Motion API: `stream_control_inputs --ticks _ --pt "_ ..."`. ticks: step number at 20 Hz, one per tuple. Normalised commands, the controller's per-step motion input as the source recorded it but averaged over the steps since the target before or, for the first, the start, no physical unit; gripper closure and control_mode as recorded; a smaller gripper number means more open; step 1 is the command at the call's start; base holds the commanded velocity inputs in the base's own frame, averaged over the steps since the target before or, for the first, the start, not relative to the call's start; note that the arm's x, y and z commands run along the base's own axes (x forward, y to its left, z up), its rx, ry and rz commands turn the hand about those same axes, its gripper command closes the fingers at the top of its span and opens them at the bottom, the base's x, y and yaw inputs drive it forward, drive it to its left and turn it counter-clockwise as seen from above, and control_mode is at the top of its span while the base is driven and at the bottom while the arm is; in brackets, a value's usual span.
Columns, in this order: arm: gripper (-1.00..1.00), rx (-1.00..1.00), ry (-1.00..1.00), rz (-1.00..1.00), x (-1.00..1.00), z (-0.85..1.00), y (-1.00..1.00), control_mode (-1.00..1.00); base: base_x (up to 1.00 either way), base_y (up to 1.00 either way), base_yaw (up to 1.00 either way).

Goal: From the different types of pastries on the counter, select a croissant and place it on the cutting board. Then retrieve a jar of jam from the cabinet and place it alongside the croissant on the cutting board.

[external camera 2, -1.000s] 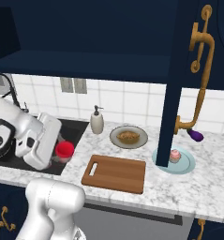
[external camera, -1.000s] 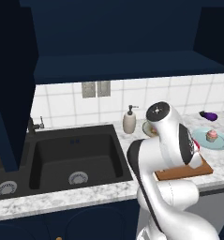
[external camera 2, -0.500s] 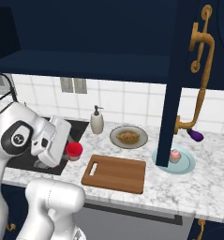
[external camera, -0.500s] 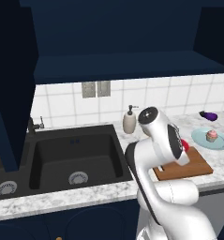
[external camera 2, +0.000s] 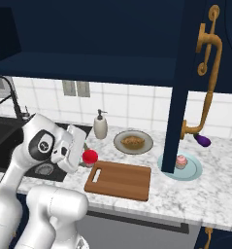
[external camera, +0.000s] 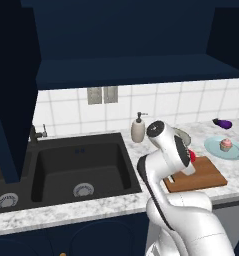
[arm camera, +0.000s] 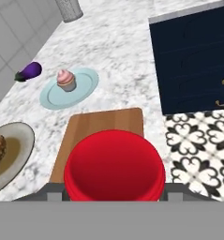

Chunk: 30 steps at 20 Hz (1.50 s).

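Red lid up, the jar of jam sits pinched in the gripper, hanging over the near left end of the cutting board so it can go down there. The croissant lies on its grey plate, just behind the board, not on it yet.

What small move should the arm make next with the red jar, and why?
Probably carry the jar of jam a little further over the cutting board and lower it. The gripper holds it beside the board's handle end, and the board is bare.
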Motion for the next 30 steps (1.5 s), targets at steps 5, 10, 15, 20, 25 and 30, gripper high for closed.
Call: stream_control_inputs --ticks 5,10,15,20,25,30 --pt "1.0 0.0 0.02 0.0 0.43 -0.45 -0.24 -1.0 0.0 0.0 0.0" --pt "1.0 0.0 0.03 0.0 0.36 -0.47 -0.13 -1.0 0.0 0.0 0.0" --pt "1.0 0.0 0.08 0.0 0.22 -0.38 -0.12 -1.0 0.0 0.0 0.0" --pt "1.0 -0.07 0.02 0.0 -0.16 -0.51 -0.02 -1.0 0.0 0.0 0.0" --pt "1.0 -0.07 0.01 0.0 -0.07 -0.39 -0.12 -1.0 0.0 0.0 0.0" --pt "1.0 0.0 0.02 0.0 0.0 -0.36 -0.05 -1.0 0.0 0.0 0.0"
